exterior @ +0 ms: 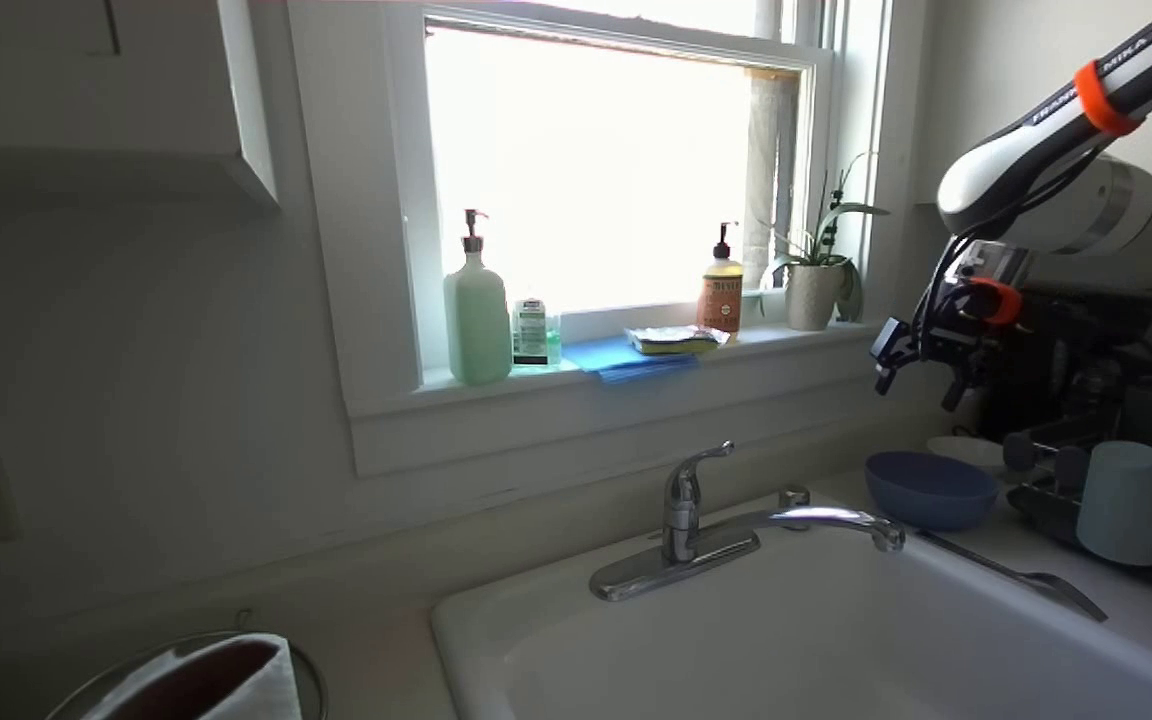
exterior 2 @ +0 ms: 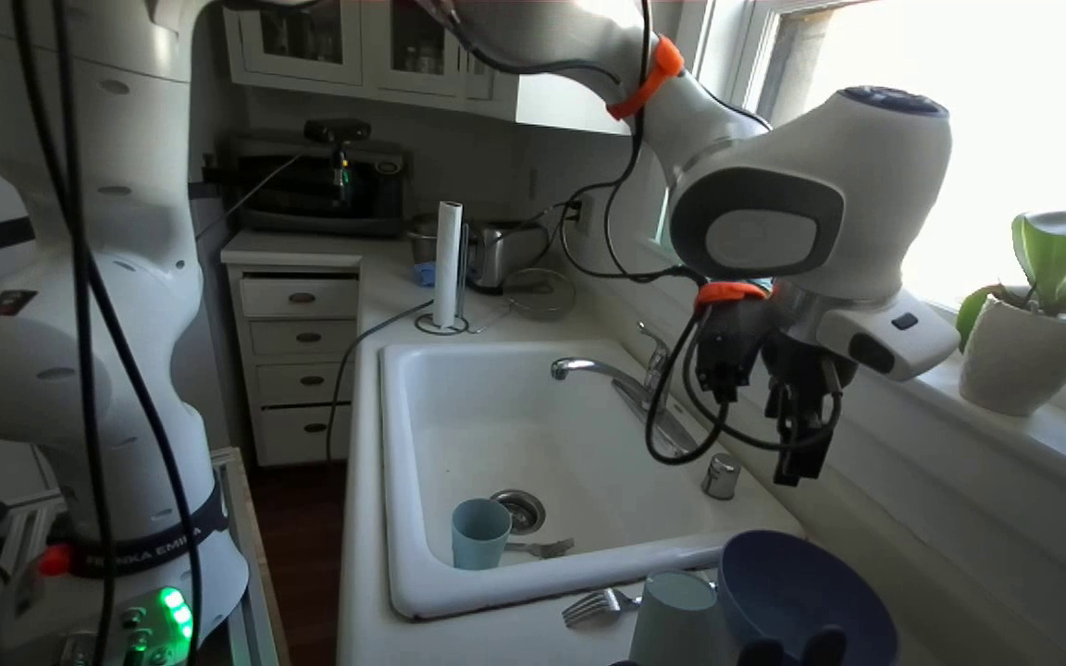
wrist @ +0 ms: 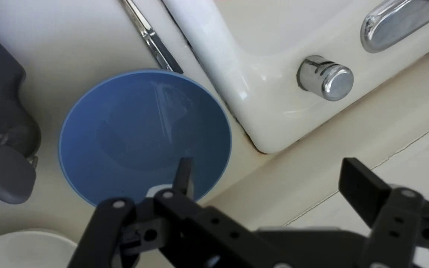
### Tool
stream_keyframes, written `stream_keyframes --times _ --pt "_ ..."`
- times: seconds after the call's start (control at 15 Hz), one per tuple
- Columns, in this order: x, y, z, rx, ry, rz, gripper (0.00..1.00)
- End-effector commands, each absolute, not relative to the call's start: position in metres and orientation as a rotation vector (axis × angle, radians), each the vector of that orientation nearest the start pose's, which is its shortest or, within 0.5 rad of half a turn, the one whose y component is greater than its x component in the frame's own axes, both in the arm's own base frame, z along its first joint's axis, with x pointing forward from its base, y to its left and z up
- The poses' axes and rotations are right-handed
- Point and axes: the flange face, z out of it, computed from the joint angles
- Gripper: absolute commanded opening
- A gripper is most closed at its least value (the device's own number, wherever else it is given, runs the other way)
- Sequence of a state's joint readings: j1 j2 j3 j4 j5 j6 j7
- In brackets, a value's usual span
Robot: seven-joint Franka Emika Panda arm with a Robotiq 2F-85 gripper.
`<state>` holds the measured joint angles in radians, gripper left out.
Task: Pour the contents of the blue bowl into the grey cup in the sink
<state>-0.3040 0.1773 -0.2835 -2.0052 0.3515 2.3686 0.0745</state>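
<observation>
Blue bowl (wrist: 140, 128), one; cups (exterior 2: 480, 536), two

The wrist view looked closely down into the round blue bowl (wrist: 143, 130); both exterior views, farther back, shared the white rectangular sink (exterior 2: 542, 444) from opposite ends

Harsh glare from the window (exterior: 591, 180), dim wall (exterior: 146, 370) beside it, pale sheen in the blue bowl (wrist: 140, 126).
</observation>
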Motion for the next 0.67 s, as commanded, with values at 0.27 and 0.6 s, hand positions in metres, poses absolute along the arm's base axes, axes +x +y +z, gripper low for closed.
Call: stream_keyframes --times 0.27,0.6 --pt "0.563 -0.361 0.332 -2.753 1.199 -0.312 1.00" --pt "0.585 -0.371 0.291 -2.750 1.222 -0.245 1.00"
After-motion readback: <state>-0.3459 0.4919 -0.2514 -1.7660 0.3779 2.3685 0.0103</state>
